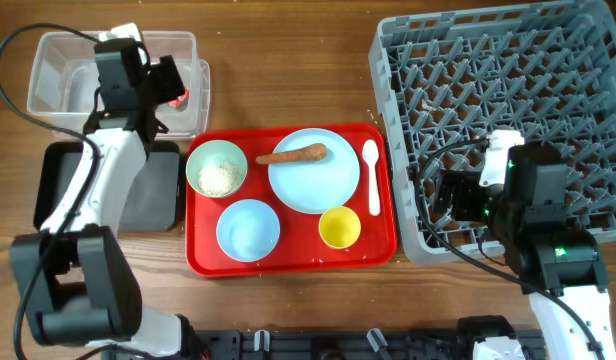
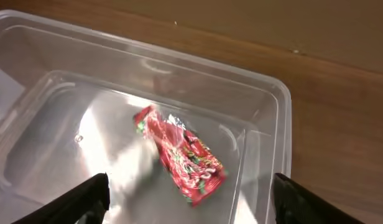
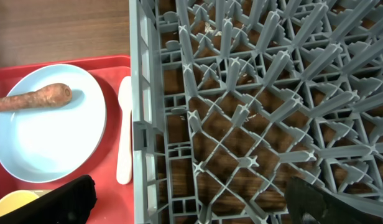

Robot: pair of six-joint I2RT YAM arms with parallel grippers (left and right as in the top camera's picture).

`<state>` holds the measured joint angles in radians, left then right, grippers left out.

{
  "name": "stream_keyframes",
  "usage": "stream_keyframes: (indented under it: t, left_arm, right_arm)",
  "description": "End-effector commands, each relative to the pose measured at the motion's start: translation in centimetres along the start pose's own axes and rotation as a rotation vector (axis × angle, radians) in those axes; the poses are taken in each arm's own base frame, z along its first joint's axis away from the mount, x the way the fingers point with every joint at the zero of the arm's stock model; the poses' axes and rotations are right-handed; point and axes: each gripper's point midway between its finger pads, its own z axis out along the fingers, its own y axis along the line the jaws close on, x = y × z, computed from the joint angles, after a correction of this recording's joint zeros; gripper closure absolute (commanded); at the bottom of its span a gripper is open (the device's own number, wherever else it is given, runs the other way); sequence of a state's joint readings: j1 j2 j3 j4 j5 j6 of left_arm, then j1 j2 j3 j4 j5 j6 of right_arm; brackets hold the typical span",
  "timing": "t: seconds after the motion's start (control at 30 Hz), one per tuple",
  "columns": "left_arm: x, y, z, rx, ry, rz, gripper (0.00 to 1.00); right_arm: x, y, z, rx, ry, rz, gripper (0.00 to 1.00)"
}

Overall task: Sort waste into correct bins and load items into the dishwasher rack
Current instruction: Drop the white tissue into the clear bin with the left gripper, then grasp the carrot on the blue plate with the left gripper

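Observation:
The small red wrapper (image 2: 179, 154) lies loose in the clear plastic tub (image 1: 58, 80), also seen in the overhead view (image 1: 182, 97). My left gripper (image 2: 188, 205) is open and empty above it. The carrot (image 1: 293, 154) lies on the light blue plate (image 1: 313, 180) on the red tray (image 1: 203, 255). The pale green bowl (image 1: 217, 167) holds white crumbs. The light blue bowl (image 1: 248, 229), yellow cup (image 1: 339, 227) and white spoon (image 1: 372, 176) sit on the tray too. My right gripper (image 3: 191, 202) is open and empty over the left edge of the grey dishwasher rack (image 1: 508, 60). The napkin is out of view.
The black tray-bin (image 1: 158, 190) lies left of the red tray, partly under my left arm. Cables run along the left edge of the table and over the rack near my right arm.

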<state>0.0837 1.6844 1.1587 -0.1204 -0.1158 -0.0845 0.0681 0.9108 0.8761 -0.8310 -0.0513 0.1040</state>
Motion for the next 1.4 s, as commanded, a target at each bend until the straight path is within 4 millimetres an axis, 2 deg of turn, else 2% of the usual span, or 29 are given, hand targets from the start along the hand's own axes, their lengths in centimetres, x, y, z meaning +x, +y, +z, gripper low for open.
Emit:
stream_keyframes:
  t: [0.0,0.1,0.13,0.17,0.23,0.27,0.3,0.37,0.4,0.5,0.63,0.73,0.9,1.07,1.17,1.3,1.37]
  left_arm:
    - [-3.1,-0.2,-1.8,0.008,-0.087,-0.015,0.17]
    - [-4.2,-1.9,-3.7,0.077,-0.116,-0.007,0.17]
    - [-3.6,-4.6,-5.1,0.198,-0.082,-0.01,0.18]
    - [-2.9,-6.2,-5.8,0.268,-0.048,-0.03,0.2]
    - [-0.6,-10.1,-7.6,0.43,0.07,-0.085,0.19]
    - [1.6,-12.8,-8.9,0.521,0.171,-0.105,0.17]
    - [4.8,-15.5,-10.5,0.584,0.315,-0.14,0.17]
    - [7.0,-17.2,-11.5,0.581,0.415,-0.201,0.14]
    - [8.2,-18.4,-12.2,0.58,0.472,-0.24,0.0]
    - [11.2,-21.3,-13.5,0.494,0.615,-0.454,0.0]
    - [14.6,-22.6,-12.5,0.266,0.694,-0.74,0.0]
    - [17.0,-22.8,-11.2,0.143,0.706,-0.829,0.0]
    - [20.6,-22.3,-8.3,0.005,0.722,-0.857,0.0]
    - [22.0,-21.7,-6.1,-0.048,0.684,-0.842,0.03]
    - [22.5,-21.4,-5.6,-0.072,0.678,-0.835,0.2]
    - [22.7,-20.9,-5.1,-0.091,0.654,-0.825,0.53]
    - [22.7,-20.9,-5.1,-0.091,0.654,-0.825,0.64]
  right_arm:
    - [-0.8,0.2,-0.5,-0.008,-0.023,0.012,0.0]
    - [-0.8,0.2,-0.5,-0.008,-0.023,0.012,0.0]
    - [-0.8,0.2,-0.5,-0.008,-0.022,0.013,0.0]
    - [-0.8,0.2,-0.5,-0.008,-0.023,0.013,0.0]
    - [-0.8,0.2,-0.5,-0.008,-0.022,0.013,0.01]
    - [-0.8,0.2,-0.5,-0.009,-0.022,0.013,0.0]
    - [-0.8,0.2,-0.5,-0.009,-0.022,0.013,0.0]
    - [-0.8,0.2,-0.5,-0.009,-0.022,0.013,0.0]
    - [-0.8,0.2,-0.5,-0.009,-0.022,0.013,0.0]
    - [-0.8,0.2,-0.5,-0.009,-0.021,0.013,0.0]
    - [-0.5,0.1,-0.5,-0.008,-0.01,0.032,0.0]
    - [-0.5,0.1,-0.5,-0.007,-0.007,0.032,0.0]
    - [-0.5,0.1,-0.5,-0.007,-0.007,0.033,0.0]
    - [-0.4,0.1,-0.5,-0.007,-0.007,0.033,0.01]
    - [-0.4,0.1,-0.5,-0.007,-0.006,0.032,0.0]
    - [-0.4,0.1,-0.5,-0.007,-0.006,0.032,0.0]
    - [-0.4,0.1,-0.5,-0.007,-0.006,0.032,0.0]
